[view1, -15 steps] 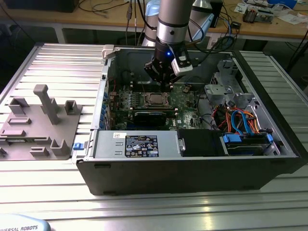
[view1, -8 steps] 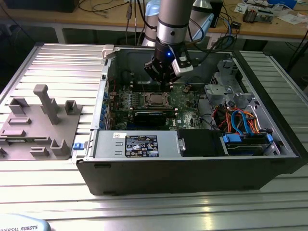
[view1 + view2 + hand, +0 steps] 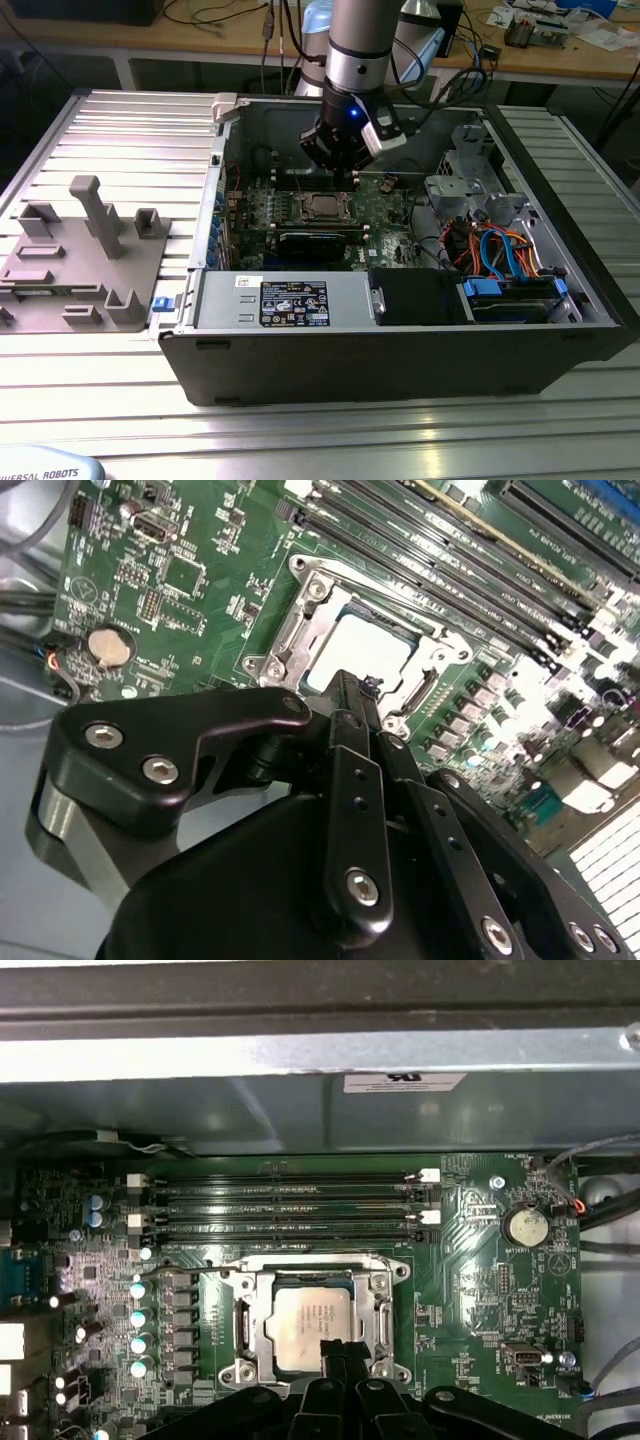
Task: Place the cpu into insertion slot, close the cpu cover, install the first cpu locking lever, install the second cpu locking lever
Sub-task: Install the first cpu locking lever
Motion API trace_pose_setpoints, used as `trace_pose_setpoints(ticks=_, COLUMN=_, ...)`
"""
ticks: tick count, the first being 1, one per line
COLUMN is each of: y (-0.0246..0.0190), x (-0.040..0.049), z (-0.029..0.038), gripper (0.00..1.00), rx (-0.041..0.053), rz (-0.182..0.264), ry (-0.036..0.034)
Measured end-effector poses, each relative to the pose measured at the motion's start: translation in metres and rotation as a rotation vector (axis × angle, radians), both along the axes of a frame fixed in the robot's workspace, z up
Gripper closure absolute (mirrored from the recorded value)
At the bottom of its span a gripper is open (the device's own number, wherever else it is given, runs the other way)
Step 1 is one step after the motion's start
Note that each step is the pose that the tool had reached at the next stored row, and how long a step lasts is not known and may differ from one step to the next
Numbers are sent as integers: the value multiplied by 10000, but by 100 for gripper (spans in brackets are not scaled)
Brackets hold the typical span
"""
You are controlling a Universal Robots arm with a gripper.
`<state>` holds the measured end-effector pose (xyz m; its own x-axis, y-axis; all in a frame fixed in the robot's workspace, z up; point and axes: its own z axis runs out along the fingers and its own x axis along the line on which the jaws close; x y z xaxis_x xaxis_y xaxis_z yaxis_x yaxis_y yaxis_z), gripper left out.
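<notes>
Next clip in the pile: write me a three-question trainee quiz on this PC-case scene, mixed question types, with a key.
1. True or false: the cpu already sits in the insertion slot on the green motherboard.
2. Multiple choice: in both wrist views, the gripper is nearest to A) the coin battery, B) the cpu cover, C) the memory slots.
3. Short answer: in the exterior view, on which side of the computer case does the grey fixture plate lie?

Key: 1 true. 2 B; its tips are at the cover's edge, beside the chip. 3 On the exterior view's left, outside the case.
</notes>
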<state>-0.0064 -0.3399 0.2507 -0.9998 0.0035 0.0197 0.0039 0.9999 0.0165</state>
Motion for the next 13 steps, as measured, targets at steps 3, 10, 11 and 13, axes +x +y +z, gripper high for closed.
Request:
trace_pose_setpoints(ticks=3, y=0, x=0, z=0, gripper=89, rx=-4, rz=307, ry=0)
trace_pose_setpoints(ticks=10, y=0, x=-72, z=0, gripper=89, rx=-4, rz=310, ry=-4)
trace_pose_setpoints(ticks=11, y=0, x=-91, z=0, gripper=89, rx=-4, rz=309, ry=-5)
trace_pose_setpoints(ticks=13, y=0, x=-121, z=0, gripper=89, rx=-4, rz=308, ry=-6)
